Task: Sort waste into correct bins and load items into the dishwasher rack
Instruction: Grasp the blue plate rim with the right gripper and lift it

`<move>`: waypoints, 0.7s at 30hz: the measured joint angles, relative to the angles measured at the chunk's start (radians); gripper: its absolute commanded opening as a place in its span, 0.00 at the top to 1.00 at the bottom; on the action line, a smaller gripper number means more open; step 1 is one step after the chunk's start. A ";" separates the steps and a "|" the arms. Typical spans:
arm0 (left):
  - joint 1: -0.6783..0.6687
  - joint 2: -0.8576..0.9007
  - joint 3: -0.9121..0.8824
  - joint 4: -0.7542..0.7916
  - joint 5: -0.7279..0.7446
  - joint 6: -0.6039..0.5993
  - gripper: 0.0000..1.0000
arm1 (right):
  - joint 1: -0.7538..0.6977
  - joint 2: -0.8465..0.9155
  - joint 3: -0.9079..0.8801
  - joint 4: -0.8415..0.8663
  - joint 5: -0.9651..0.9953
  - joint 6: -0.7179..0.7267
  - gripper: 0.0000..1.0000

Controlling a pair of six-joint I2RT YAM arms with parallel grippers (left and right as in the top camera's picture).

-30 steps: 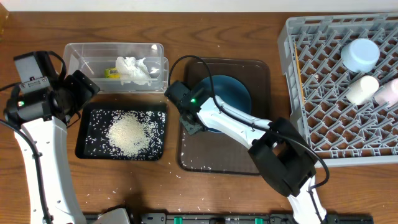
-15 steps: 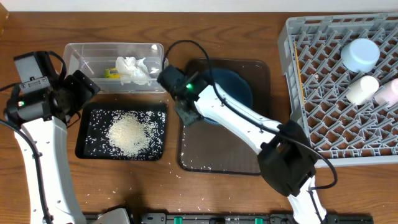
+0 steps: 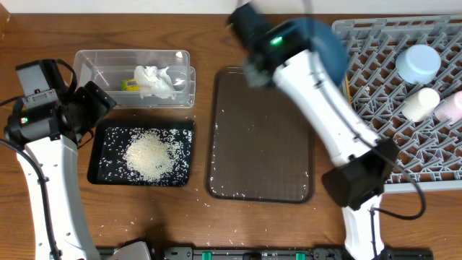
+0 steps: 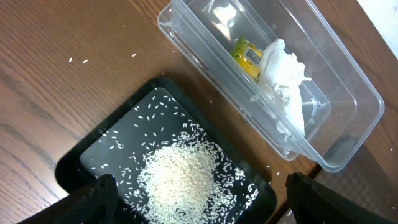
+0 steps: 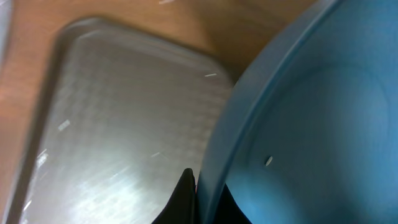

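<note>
My right gripper (image 5: pixel 200 198) is shut on the rim of the dark blue plate (image 5: pixel 311 124) and holds it in the air, blurred, above the far edge of the brown tray; the plate also shows in the overhead view (image 3: pixel 323 43) next to the grey rack (image 3: pixel 375 108). The rack holds a light blue bowl (image 3: pixel 418 63) and two small cups (image 3: pixel 420 103). My left gripper (image 4: pixel 199 205) is open above the black tray (image 4: pixel 118 149) with its rice heap (image 4: pixel 180 180). The clear container (image 4: pixel 348 106) holds the white napkin (image 4: pixel 283 68) and the yellow-green wrapper (image 4: pixel 246 55). The chopsticks lie in the rack, along its left side.
The large brown serving tray (image 3: pixel 261 137) lies in the middle with a few stray rice grains on it. Loose grains lie on the wooden table by the front edge (image 3: pixel 209 202). My right arm (image 3: pixel 325 123) stretches across the tray's right side.
My right gripper has lifted the blue plate off the brown tray and swung it up and to the right, toward the rack. The left arm has not moved.
</note>
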State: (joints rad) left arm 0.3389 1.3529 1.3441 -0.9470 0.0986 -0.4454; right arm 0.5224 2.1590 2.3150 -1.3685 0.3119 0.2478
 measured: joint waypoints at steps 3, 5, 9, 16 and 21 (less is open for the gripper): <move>0.000 0.000 0.000 0.000 0.000 0.000 0.11 | -0.100 0.000 0.009 0.000 -0.024 0.012 0.99; 0.000 0.000 0.000 0.000 0.000 0.000 0.11 | -0.157 0.000 0.009 0.005 -0.060 0.016 0.99; 0.000 0.000 0.000 0.000 0.000 0.000 0.11 | -0.272 0.000 0.009 0.066 -0.190 0.018 0.99; 0.000 0.000 0.000 0.000 0.000 0.000 0.11 | -0.457 0.000 0.006 0.282 -0.549 -0.004 0.99; 0.000 0.000 0.000 0.000 0.000 0.000 0.11 | -0.573 0.000 -0.006 0.430 -0.824 -0.008 0.99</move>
State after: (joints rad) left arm 0.3389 1.3529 1.3441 -0.9470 0.0986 -0.4458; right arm -0.0505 2.1590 2.3093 -0.9382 -0.5125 0.2401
